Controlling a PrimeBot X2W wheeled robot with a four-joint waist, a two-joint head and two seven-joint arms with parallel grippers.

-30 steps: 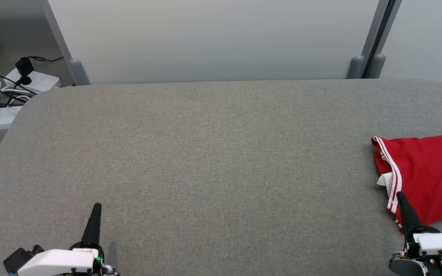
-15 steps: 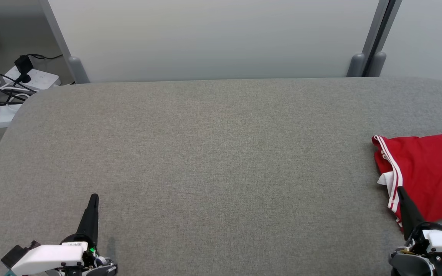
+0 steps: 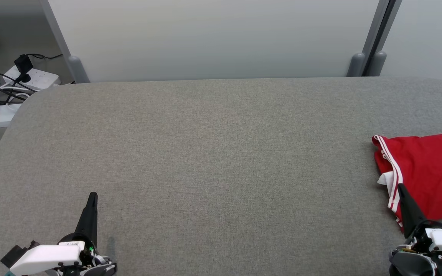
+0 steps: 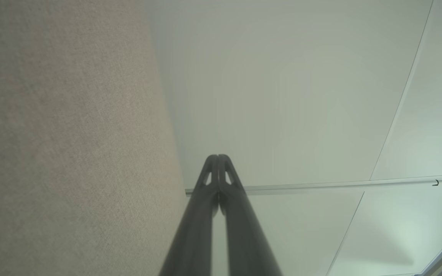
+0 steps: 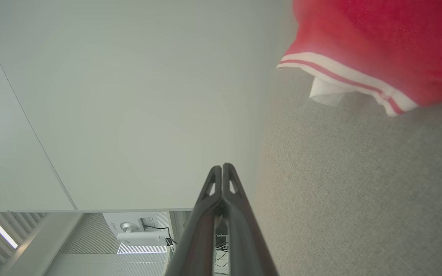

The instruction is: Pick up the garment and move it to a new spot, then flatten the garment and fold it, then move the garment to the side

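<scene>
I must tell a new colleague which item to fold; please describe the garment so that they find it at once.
Start from the wide grey table in front of the pale wall. At its right edge, near the tip of the right gripper, lies the crumpled garment. Its bright red cloth with white stripes along the hem stands out against the plain grey.

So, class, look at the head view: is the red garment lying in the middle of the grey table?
No, the red garment lies at the far right of the table, partly cut off by the picture's edge.
</scene>
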